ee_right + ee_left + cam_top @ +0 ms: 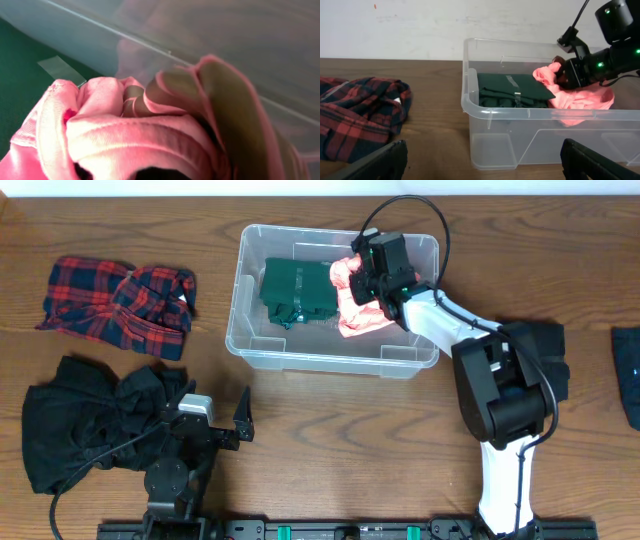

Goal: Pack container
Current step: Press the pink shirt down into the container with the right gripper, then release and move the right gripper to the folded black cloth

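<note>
The clear container stands at the table's middle back and holds a folded dark green garment. My right gripper is inside the container, shut on a pink garment bunched at the right side of the green one. The pink cloth fills the right wrist view, hiding the fingers. The left wrist view shows the container, the green garment and the pink garment. My left gripper is open and empty, raised above the table in front of the container.
A red plaid shirt lies at the back left, also in the left wrist view. A black garment lies at the front left next to my left arm. Dark cloth lies under the right arm, and a dark blue piece at the right edge.
</note>
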`<action>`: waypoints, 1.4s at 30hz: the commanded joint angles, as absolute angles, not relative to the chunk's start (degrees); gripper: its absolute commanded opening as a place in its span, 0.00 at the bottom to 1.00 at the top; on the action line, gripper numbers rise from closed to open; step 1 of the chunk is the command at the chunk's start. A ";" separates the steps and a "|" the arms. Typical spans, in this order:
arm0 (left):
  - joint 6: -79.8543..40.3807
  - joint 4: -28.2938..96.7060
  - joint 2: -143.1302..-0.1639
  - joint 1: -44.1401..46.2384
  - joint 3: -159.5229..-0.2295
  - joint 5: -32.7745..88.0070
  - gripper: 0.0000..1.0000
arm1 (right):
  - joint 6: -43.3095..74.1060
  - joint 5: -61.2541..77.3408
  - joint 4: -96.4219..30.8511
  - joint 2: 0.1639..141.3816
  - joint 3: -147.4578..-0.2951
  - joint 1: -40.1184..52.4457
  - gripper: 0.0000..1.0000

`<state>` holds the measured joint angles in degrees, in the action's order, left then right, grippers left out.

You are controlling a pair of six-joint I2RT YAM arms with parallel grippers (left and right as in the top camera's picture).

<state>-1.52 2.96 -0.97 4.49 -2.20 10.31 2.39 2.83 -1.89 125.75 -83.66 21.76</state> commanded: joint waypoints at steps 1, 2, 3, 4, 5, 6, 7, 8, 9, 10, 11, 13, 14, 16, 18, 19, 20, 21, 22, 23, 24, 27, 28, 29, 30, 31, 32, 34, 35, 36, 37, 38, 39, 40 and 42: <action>-1.78 3.75 -1.02 4.19 -0.60 10.48 0.98 | 2.90 2.39 -2.81 127.52 -83.90 22.41 0.01; -1.78 3.75 -1.02 4.19 -0.60 10.48 0.98 | 2.90 2.39 -2.76 127.44 -83.90 22.41 0.01; -1.78 3.75 -1.02 4.19 -0.60 10.50 0.98 | 2.90 2.39 -2.76 127.09 -83.90 22.41 0.01; -1.78 3.75 -1.02 4.19 -0.60 10.50 0.98 | 2.90 2.39 -2.83 126.72 -83.90 22.41 0.01; -1.78 3.75 -1.02 4.19 -0.60 10.50 0.98 | 2.90 2.39 -3.27 125.99 -83.90 22.37 0.01; -1.78 3.75 -1.02 4.19 -0.60 10.50 0.98 | 2.90 2.39 -3.66 125.38 -83.90 22.37 0.01; -1.80 3.75 -1.02 4.19 -0.60 10.48 0.98 | 2.90 2.44 -4.32 124.16 -83.90 22.37 0.01; -1.78 3.75 -1.02 4.19 -0.60 10.50 0.98 | 2.90 2.42 -4.97 123.02 -83.90 22.37 0.01; -1.78 3.75 -1.02 4.19 -0.60 10.48 0.98 | 2.87 2.42 -5.80 121.36 -83.90 22.37 0.01; -1.78 3.75 -1.02 4.19 -0.60 10.50 0.98 | 2.85 2.42 -6.76 119.61 -83.90 22.37 0.01; -1.78 3.75 -1.02 4.19 -0.60 10.50 0.98 | 2.70 2.42 -7.86 117.71 -83.90 22.37 0.02; -1.78 3.75 -1.02 4.19 -0.60 10.48 0.98 | 2.72 2.42 -10.55 113.62 -83.90 22.37 0.14; -1.78 3.75 -1.02 4.19 -0.60 10.50 0.98 | 2.72 2.42 -11.94 111.72 -83.90 22.35 0.22; -1.78 3.75 -1.02 4.19 -0.60 10.50 0.98 | 2.74 2.44 -15.55 107.48 -83.90 22.13 0.41; -1.78 3.75 -1.02 4.19 -0.60 10.50 0.98 | 2.74 2.46 -18.96 104.18 -83.90 21.78 0.56; -1.78 3.75 -1.02 4.19 -0.60 10.50 0.98 | 2.74 2.63 -20.88 102.61 -83.90 21.71 0.62; -1.78 3.75 -1.02 4.19 -0.60 10.50 0.98 | 2.79 3.07 -23.38 100.97 -83.90 21.69 0.66; -1.78 3.75 -1.02 4.19 -0.60 10.50 0.98 | 2.85 3.49 -25.78 99.44 -83.90 21.69 0.72; -1.78 3.75 -1.02 4.19 -0.60 10.50 0.98 | 3.60 3.46 -28.69 97.89 -83.90 21.71 0.76; -1.78 3.75 -1.02 4.19 -0.60 10.50 0.98 | 4.49 3.44 -31.20 96.51 -83.90 21.67 0.81; -1.78 3.75 -1.02 4.19 -0.60 10.48 0.98 | 6.02 3.46 -34.59 94.56 -83.90 21.26 0.87; -1.78 3.75 -1.02 4.19 -0.60 10.50 0.98 | 9.19 4.82 -41.41 90.00 -83.90 19.00 0.91; -1.78 3.75 -1.02 4.19 -0.60 10.50 0.98 | 9.93 6.11 -43.62 88.18 -83.90 17.61 0.92; -1.78 3.75 -1.02 4.19 -0.60 10.50 0.98 | 10.48 7.35 -45.39 86.52 -83.90 16.12 0.93; -1.78 3.75 -1.02 4.19 -0.60 10.50 0.98 | 10.72 8.75 -47.31 84.71 -83.90 14.20 0.95; -1.78 3.75 -1.02 4.19 -0.60 10.50 0.98 | 10.72 9.78 -48.77 83.20 -83.90 12.36 0.96; -1.78 3.75 -1.02 4.19 -0.60 10.50 0.98 | 10.70 10.46 -50.17 81.76 -83.90 10.33 0.97; -1.78 3.75 -1.02 4.19 -0.60 10.48 0.98 | 10.68 11.03 -53.21 79.33 -83.90 4.93 0.99; -1.78 3.75 -1.02 4.19 -0.60 10.50 0.98 | 10.39 10.98 -54.48 78.65 -83.90 2.28 0.99; -1.78 3.75 -1.02 4.19 -0.60 10.50 0.98 | 9.13 11.00 -55.90 78.11 -83.90 -0.99 0.99; -1.78 3.75 -1.02 4.19 -0.60 10.50 0.98 | 7.60 11.03 -56.95 77.95 -83.90 -3.88 0.99; -1.78 3.75 -1.02 4.19 -0.60 10.50 0.98 | 5.61 11.27 -58.08 77.97 -83.90 -7.33 0.99; -1.78 3.75 -1.02 4.19 -0.60 10.48 0.98 | 3.64 12.10 -58.89 78.26 -83.90 -10.24 0.99; -1.78 3.75 -1.02 4.19 -0.60 10.50 0.98 | 1.43 13.32 -59.46 78.70 -83.90 -13.02 0.99; -1.78 3.75 -1.02 4.19 -0.60 10.50 0.98 | -3.38 15.92 -60.42 80.09 -83.90 -18.68 0.99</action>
